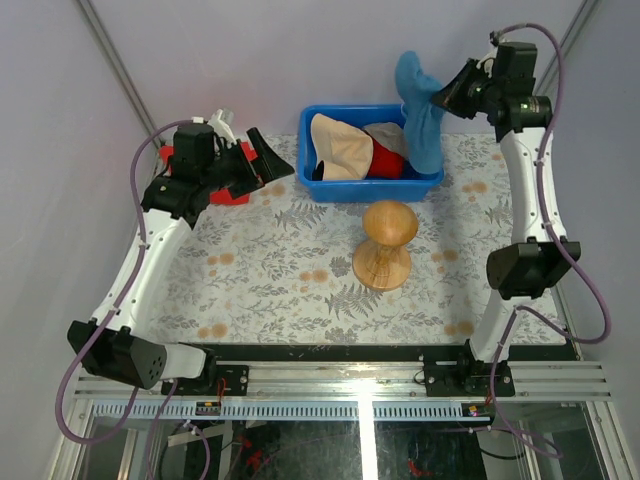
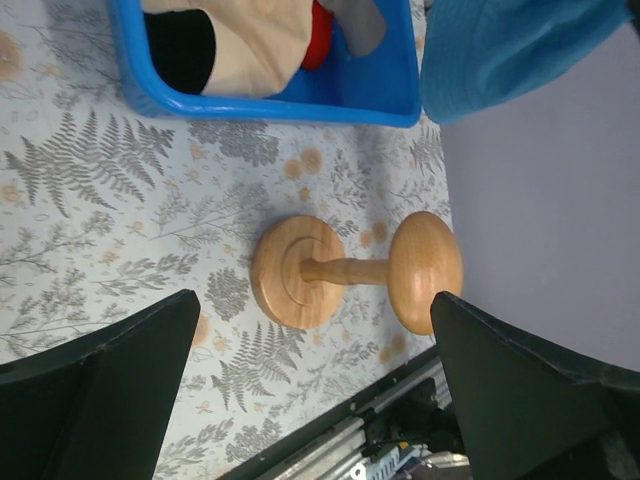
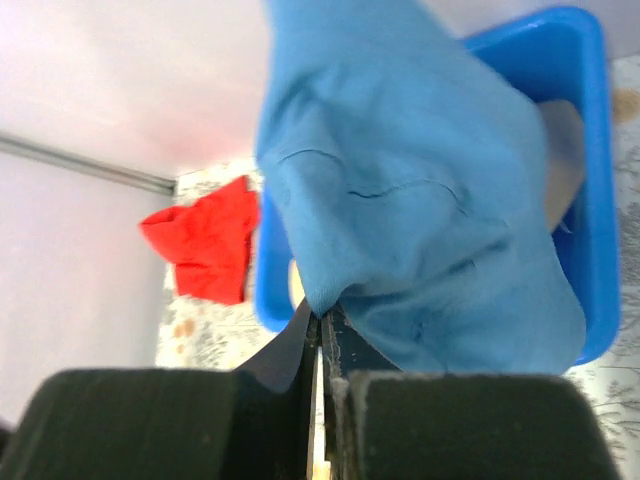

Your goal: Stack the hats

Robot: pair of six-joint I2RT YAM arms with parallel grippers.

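Top external view: blue hat (image 1: 420,110) hangs in the air over the right end of the blue bin (image 1: 340,192). The right gripper (image 1: 447,95) pinches its edge, jaws fully closed on the fabric (right wrist view shows cloth squeezed between them). Hat is limp and folded, long axis approx. vertical, most of it drooping below the grip toward the bin; which way its opening faces I cannot tell. In the bin lie the peach-beige hat (image 1: 338,148), red hat (image 1: 388,163) and grey hat (image 1: 385,133), crumpled together.

Next move, I judge, turns on the wooden stand (image 1: 385,245). It stands upright just in front of the bin, i.e. nearer the arm bases and left of the held hat, so the hat must go that way, then down.

Left gripper (image 1: 262,160), wide open w/ nothing in it, hovers at the bin's left side near a red cloth (image 1: 228,196).
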